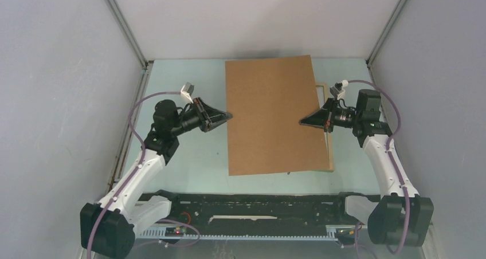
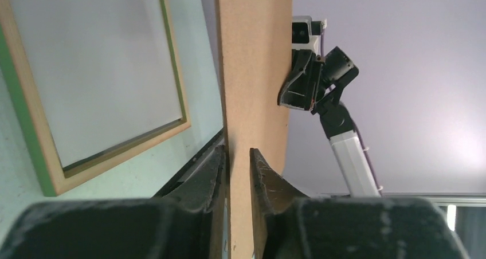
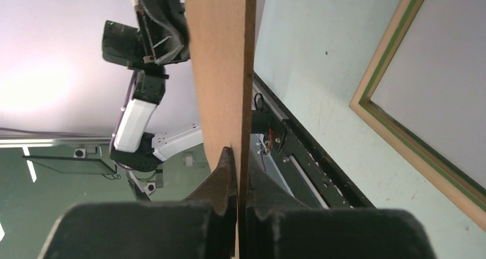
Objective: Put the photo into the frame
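Observation:
The photo hangs above the table with its plain brown back up, between the two grippers; its printed side is hidden. My right gripper is shut on the photo's right edge, and in the right wrist view the thin board runs edge-on between the pinched jaws. My left gripper straddles the left edge; its jaws stand a little apart, with the brown face showing in the gap. The frame lies flat under the photo's right side, mostly covered. Its wood and green rim shows beneath.
The pale teal table is boxed in by grey walls on the left, right and back. A black rail with wiring runs along the near edge between the arm bases.

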Robot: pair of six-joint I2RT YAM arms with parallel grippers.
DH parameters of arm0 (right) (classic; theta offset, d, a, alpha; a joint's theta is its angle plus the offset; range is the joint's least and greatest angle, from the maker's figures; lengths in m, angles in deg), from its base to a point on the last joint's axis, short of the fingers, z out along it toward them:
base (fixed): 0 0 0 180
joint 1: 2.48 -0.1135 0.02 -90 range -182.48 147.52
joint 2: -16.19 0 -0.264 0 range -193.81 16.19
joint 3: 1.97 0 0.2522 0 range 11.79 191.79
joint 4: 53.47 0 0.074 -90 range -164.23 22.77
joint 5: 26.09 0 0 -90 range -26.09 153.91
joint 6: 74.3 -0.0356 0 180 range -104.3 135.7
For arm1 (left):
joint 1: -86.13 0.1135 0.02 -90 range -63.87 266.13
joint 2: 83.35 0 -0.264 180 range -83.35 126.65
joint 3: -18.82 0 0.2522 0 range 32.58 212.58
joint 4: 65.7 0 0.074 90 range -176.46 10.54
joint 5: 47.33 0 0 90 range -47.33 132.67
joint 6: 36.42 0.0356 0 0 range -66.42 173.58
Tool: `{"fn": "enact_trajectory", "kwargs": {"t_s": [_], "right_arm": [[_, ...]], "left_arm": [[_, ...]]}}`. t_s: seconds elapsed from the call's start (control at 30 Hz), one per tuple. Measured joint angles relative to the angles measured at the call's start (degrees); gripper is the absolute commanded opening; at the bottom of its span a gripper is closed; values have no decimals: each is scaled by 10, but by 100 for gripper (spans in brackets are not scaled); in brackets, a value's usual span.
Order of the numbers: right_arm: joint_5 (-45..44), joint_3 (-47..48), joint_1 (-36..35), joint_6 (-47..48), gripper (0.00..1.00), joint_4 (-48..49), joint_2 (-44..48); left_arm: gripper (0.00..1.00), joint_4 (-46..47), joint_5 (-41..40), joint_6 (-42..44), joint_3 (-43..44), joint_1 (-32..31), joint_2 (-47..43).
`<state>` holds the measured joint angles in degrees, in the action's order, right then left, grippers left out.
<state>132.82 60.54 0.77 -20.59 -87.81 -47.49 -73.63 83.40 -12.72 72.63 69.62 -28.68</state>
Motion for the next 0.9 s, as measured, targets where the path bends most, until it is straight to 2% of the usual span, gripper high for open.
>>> {"fn": "enact_trajectory", "kwargs": {"t_s": [0.1,0.33,0.63,0.9], "right_arm": [[5,-1,3,-18,0,24,7],[7,-5,3,-47,0,60,25],[8,-39,-1,-144,0,162,43],[-5,-42,-19,-245,0,251,81]], "left_arm": [[40,56,5,-36,-22,5,15],[63,170,21,-92,-52,5,21],[97,226,30,-112,-55,6,19],[100,257,56,-113,-74,5,7]]}}
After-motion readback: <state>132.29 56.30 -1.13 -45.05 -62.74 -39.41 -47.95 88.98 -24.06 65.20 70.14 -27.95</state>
